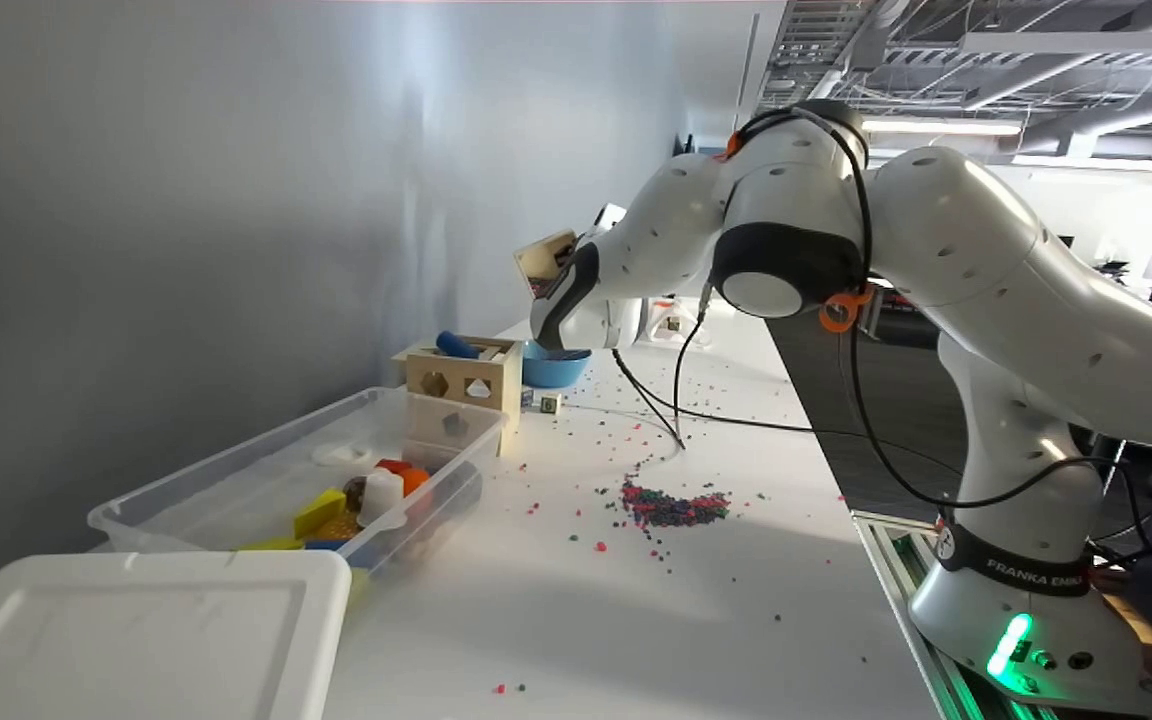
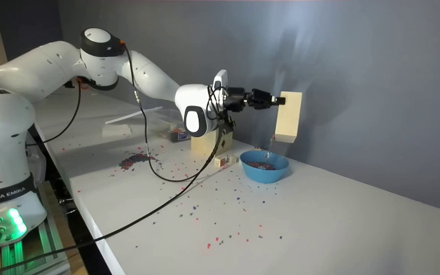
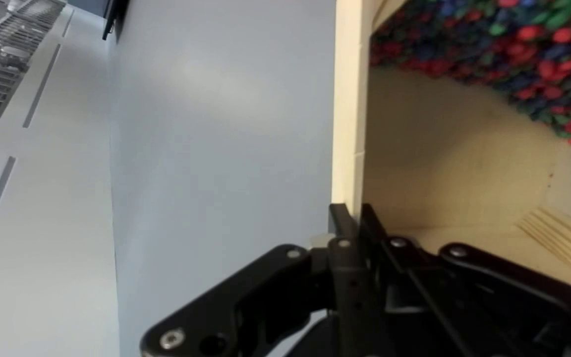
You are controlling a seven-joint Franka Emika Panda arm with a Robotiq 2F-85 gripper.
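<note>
Gripper [image 3: 354, 218] held a tilted wooden box [image 3: 454, 158] by its edge

In the wrist view, the gripper's 2 black fingers [image 3: 373, 225] stood almost together, clamped on the thin board between them, 1 side of the box. Inside, red, green and blue bits [image 3: 553, 59] were heaped toward the upper right of the view, with bare wood showing below them.

In an exterior view, the box hung in the air above a blue bowl [image 2: 262, 176], and a thin, blurred stream [image 2: 269, 147] dropped from its lower edge into the bowl. More bits lay in the bowl, which stood on a white table [image 2: 319, 221] near the grey wall [image 2: 376, 114]. Small letter blocks [image 2: 220, 162] stood just beside the bowl, and a loose pile [image 2: 136, 160] of bits lay well apart from it, with stray bits scattered across the table.

In an exterior view, the arm [image 1: 666, 225] hid most of the gripper, and the box showed partly behind it. A pale wooden shape sorter [image 1: 456, 372] stood by the bowl with a blue piece [image 1: 456, 345] on top. Near the sorter was a clear plastic tub [image 1: 236, 490] holding colored pieces [image 1: 321, 512], and a white lid [image 1: 136, 640] was nearest the camera.
</note>
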